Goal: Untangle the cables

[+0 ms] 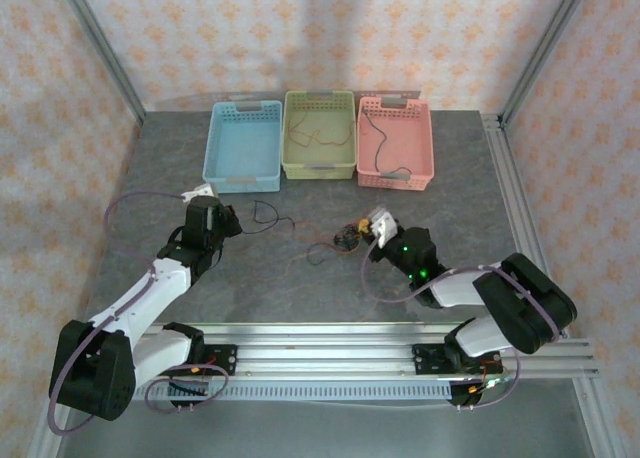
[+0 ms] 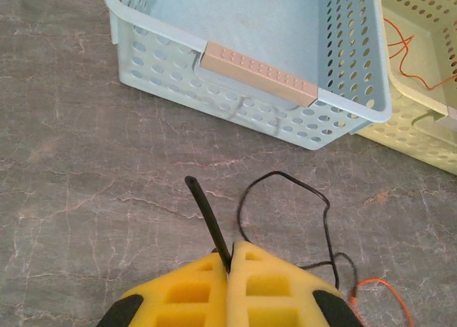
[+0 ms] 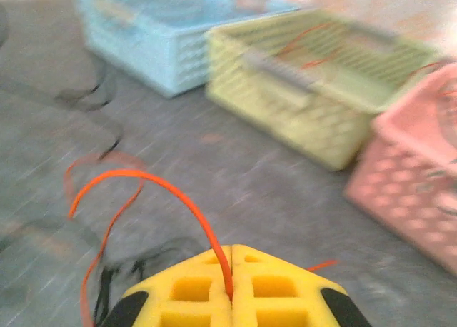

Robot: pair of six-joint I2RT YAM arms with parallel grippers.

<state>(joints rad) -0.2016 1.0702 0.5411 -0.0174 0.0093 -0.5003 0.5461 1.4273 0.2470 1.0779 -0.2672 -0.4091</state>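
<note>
My left gripper (image 2: 232,259) is shut on a black cable (image 2: 207,216). Its stiff end sticks up from between the yellow fingers, and its thin loop (image 2: 325,213) lies on the table in front. In the top view this gripper (image 1: 232,221) sits left of centre with the black cable (image 1: 262,218) trailing to its right. My right gripper (image 3: 230,259) is shut on a red-orange cable (image 3: 171,188) that arches up and to the left. In the top view it (image 1: 372,236) sits at a small tangle of cables (image 1: 345,240) in mid-table. The right wrist view is blurred.
Three baskets stand in a row at the back: blue (image 1: 243,146), green (image 1: 320,135) with a thin orange wire inside, and pink (image 1: 395,143) with a dark wire inside. The blue basket (image 2: 250,70) stands close ahead of the left gripper. Metal rails run along the near and right table edges.
</note>
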